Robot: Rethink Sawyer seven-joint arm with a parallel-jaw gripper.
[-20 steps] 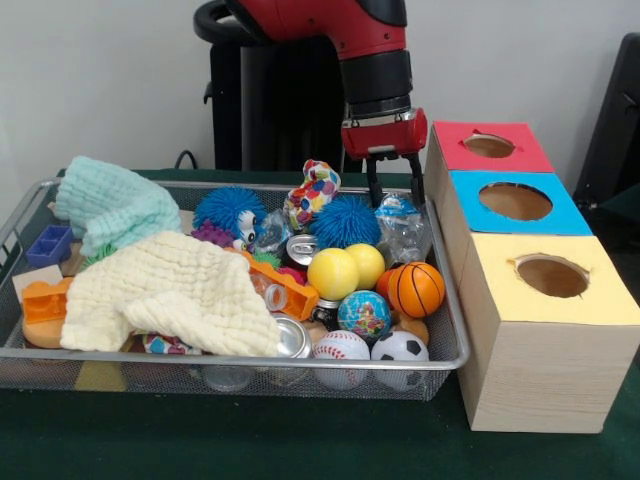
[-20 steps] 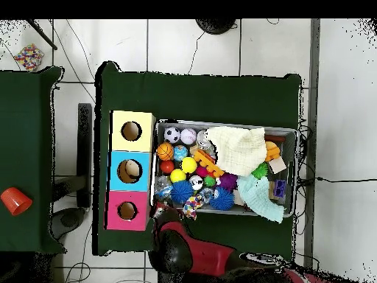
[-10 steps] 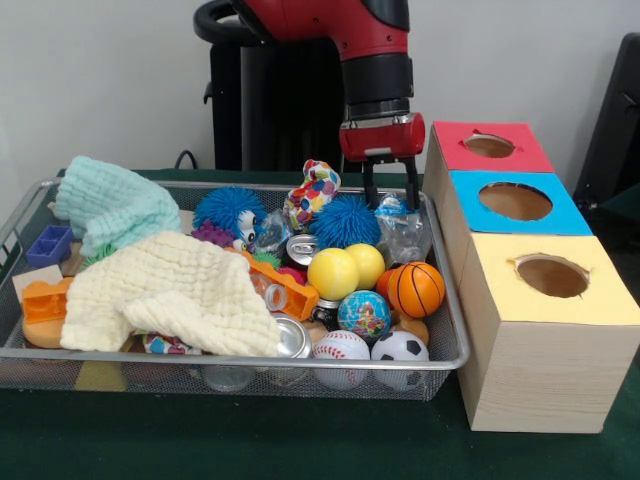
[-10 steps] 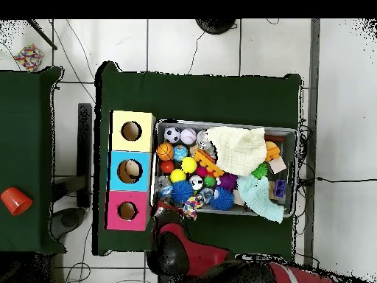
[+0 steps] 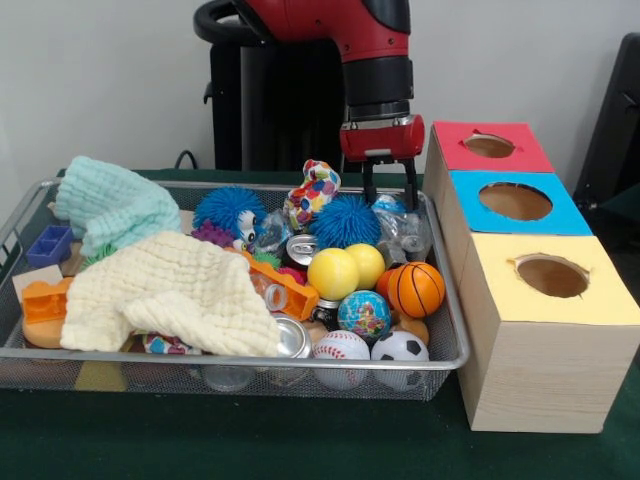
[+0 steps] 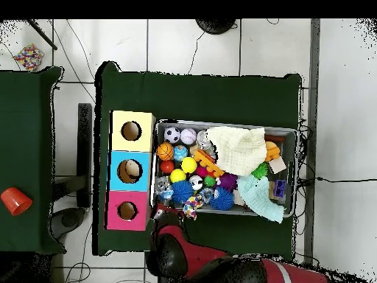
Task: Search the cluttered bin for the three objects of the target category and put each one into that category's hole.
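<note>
In the front view, the wire mesh bin fills the lower left. A crumpled clear plastic bottle lies at its upper right corner, long axis indiscernible. Above it hangs the red and black gripper, black fingers spread, grasping nothing.

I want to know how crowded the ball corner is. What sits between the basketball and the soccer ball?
In the front view, a small orange ball sits partly hidden between the basketball and the soccer ball; the globe ball lies just beside them.
</note>
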